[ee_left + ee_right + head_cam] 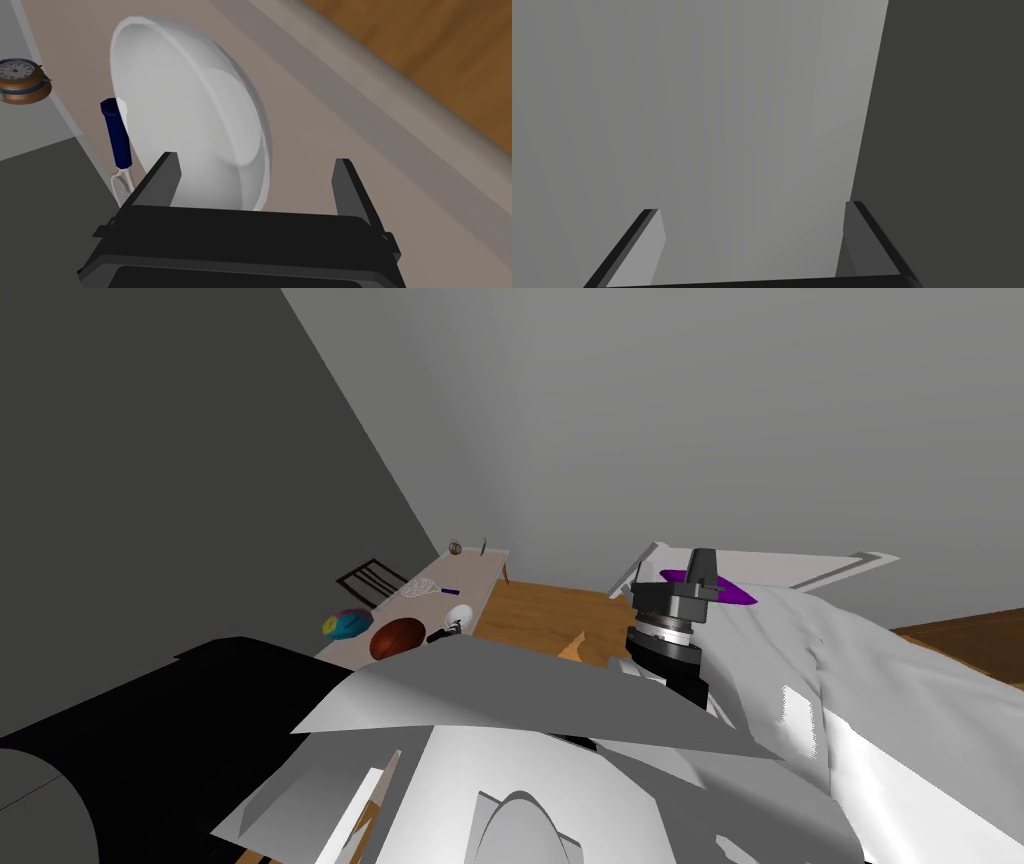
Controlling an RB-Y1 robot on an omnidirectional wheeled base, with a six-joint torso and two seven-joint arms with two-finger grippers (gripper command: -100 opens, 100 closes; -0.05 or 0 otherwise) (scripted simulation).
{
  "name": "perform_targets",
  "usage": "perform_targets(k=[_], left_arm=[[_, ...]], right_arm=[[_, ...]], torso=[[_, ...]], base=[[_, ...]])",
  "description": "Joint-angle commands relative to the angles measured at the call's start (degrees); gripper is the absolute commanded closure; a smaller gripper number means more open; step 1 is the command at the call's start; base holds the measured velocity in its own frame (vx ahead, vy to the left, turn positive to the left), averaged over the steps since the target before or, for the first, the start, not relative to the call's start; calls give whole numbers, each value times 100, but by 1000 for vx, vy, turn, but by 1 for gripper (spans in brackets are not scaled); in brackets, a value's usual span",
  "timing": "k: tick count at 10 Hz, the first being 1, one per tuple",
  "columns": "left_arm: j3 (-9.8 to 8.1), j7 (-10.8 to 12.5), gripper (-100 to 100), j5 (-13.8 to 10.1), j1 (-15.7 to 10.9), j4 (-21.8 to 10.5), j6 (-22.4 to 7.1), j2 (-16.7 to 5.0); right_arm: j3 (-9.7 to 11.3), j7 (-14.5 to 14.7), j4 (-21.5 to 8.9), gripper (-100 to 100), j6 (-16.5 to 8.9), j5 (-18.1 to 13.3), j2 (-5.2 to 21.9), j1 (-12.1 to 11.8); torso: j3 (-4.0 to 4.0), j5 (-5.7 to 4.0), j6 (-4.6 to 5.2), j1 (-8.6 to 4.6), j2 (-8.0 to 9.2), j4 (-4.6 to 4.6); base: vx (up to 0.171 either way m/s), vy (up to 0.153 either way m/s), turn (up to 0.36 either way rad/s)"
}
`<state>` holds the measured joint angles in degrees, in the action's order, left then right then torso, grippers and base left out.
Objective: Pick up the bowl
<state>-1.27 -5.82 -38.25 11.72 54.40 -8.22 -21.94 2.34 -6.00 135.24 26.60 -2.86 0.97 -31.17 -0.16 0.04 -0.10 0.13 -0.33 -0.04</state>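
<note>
The left gripper is spread wide with nothing in its grasp: its two grey fingers stand apart over the long beige table. The shallow round white bowl sits just ahead of them. One finger crosses in front of the bowl's near rim, and the other finger stands clear of the bowl over bare tabletop. The left wrist view looks into the bowl's smooth inside and flat base. Just beside it lies a racket with a dark blue handle and a pale mesh head, its handle partly hidden behind the bowl's rim. Farther along the table stands a small round brown clock with a white dial, whose marks are too small to read. In the head view the bowl lies near the table's near end with the left gripper touching or just beside it. That view also shows a rust-brown ball next to the bowl, a teal, blue and yellow ball beyond that, and a dark slatted chair against the dark grey wall. Across a strip of wooden floor is a white bed bearing a flat purple thing. The right gripper is raised beside the bed, and in its own wrist view its fingers are spread apart and empty.
</note>
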Motion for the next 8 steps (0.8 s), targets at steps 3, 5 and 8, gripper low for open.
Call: perform_targets(k=[3,5,8], left_arm=[[-227,-459,-100,-759,266,18,126,-41],[-428,-775,-100,-1245,449,-32,240,-57],[-628,-1193,-100,-1671,632,-82,354,-73]], right_arm=[[1,0,0,0,0,0,0,1],[1,0,0,0,0,0,0,1],[0,0,0,0,0,0,0,1]], torso=[[1,0,6,-1,1,1],[2,-1,5,-1,3,1],[-1,0,4,-3,-2,1]], base=[[-13,-8,-198],[-20,-16,-270],[-9,-14,-168]])
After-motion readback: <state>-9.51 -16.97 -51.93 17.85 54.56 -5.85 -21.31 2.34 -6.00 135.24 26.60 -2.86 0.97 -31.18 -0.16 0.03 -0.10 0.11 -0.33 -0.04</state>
